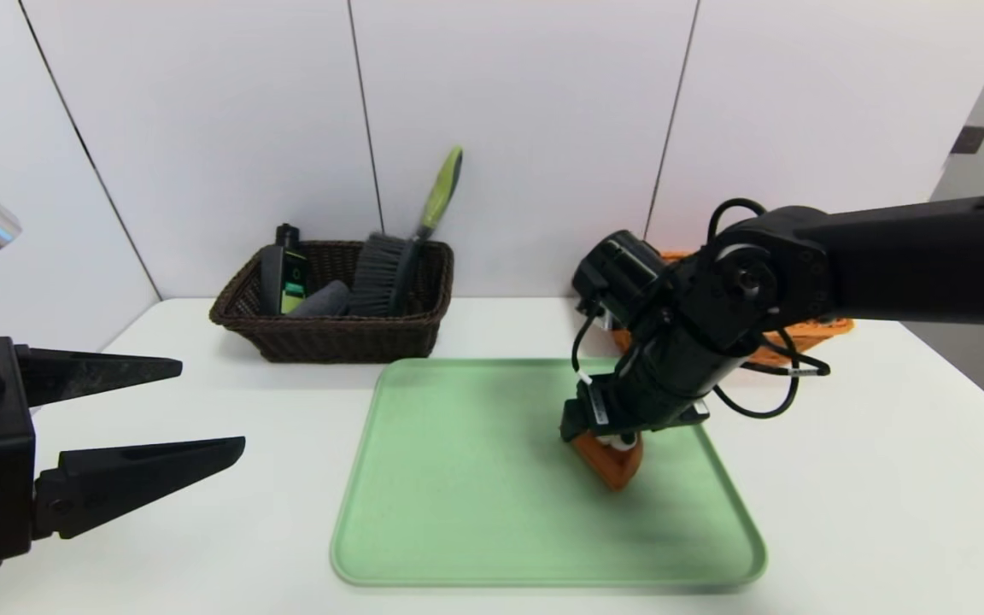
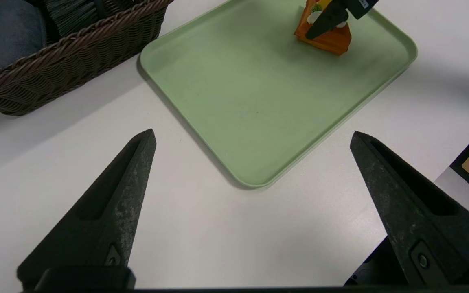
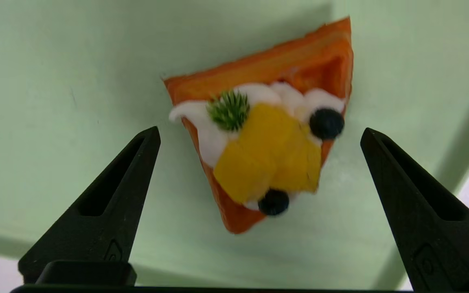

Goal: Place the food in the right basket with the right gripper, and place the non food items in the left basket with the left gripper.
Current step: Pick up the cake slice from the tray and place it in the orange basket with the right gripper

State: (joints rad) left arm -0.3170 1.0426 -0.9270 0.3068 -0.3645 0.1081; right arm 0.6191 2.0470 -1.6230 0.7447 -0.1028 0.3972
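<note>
We are at the food step: our right claw (image 3: 259, 134) hangs spread wide just above the tart slice (image 3: 267, 134) on the green tray (image 1: 458, 478), one finger to either side and holding nothing, so the next move calls for sinking and closing on it, then carrying it to the orange basket (image 1: 808, 329) just behind. Our left claw (image 2: 250, 136) waits wide and empty, well off to the side over the surface (image 2: 202, 228); its brush (image 1: 389, 269), cloth roll (image 1: 321, 299) and pump bottle (image 1: 283, 269) lie in the dark basket (image 1: 330, 337).

White table (image 1: 885, 478) up front, pale wall panels (image 1: 509, 128) with dark seams across the far side, a small dark plate (image 1: 969, 139) on the right wall.
</note>
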